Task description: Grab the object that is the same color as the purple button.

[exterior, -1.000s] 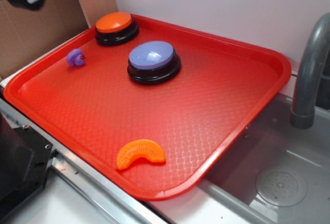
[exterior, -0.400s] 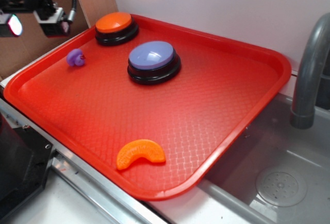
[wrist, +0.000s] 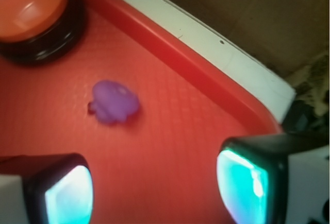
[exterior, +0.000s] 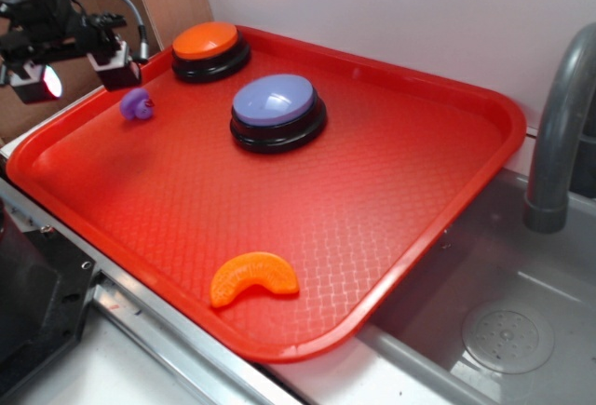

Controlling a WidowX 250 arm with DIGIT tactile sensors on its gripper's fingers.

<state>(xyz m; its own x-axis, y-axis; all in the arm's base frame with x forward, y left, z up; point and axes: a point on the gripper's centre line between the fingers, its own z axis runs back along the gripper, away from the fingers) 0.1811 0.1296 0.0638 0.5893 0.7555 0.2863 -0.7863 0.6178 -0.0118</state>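
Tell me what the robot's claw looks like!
The claw has two chunky fingers with black edges and white blocks on the outer sides. Their inner pads glow teal in the wrist view, while one looks pinkish red in the exterior view. The arm behind the claw is black, with a grey cable looping over it.
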